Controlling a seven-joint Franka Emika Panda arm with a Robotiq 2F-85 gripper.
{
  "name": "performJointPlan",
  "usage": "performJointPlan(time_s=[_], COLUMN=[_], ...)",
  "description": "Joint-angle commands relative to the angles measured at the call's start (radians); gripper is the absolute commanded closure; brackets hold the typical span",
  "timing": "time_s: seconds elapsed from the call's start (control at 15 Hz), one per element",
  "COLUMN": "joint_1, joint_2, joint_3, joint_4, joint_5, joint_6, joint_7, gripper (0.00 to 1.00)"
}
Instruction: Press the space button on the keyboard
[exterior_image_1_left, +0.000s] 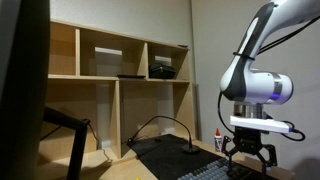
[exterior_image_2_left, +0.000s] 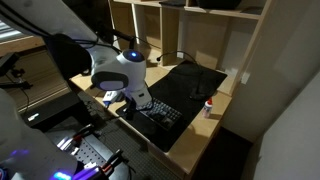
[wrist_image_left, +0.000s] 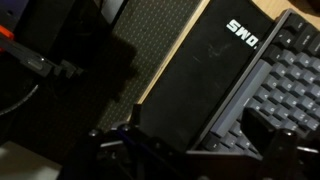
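The dark keyboard (exterior_image_2_left: 163, 116) lies on the wooden desk and shows in both exterior views, at the bottom edge in one (exterior_image_1_left: 208, 172). In the wrist view its grey keys (wrist_image_left: 291, 68) fill the right side. A plain smooth black pad (wrist_image_left: 200, 70) with white lettering lies under the keyboard. My gripper (exterior_image_1_left: 250, 156) hangs just above the keyboard, and it also shows in an exterior view (exterior_image_2_left: 138, 103). In the wrist view my gripper (wrist_image_left: 197, 124) is open and empty. One finger is over the keys, the other over the pad's far edge.
The same black pad runs on beyond the keyboard. A small white bottle with a red cap (exterior_image_2_left: 208, 105) stands near the desk's edge and shows in both exterior views (exterior_image_1_left: 219, 143). Wooden shelves (exterior_image_1_left: 110, 70) rise behind. A dark monitor (exterior_image_1_left: 20, 80) stands close.
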Motion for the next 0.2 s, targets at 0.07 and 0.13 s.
performJointPlan(time_s=[0.07,0.13], joint_1=[-0.036,-0.043], joint_2=[-0.109,-0.149], joint_3=[0.011,0.011], joint_4=[-0.029,-0.036], joint_5=[-0.032,-0.038], joint_6=[-0.056,-0.077], joint_7=[-0.002,-0.003], gripper=[0.0,0.0])
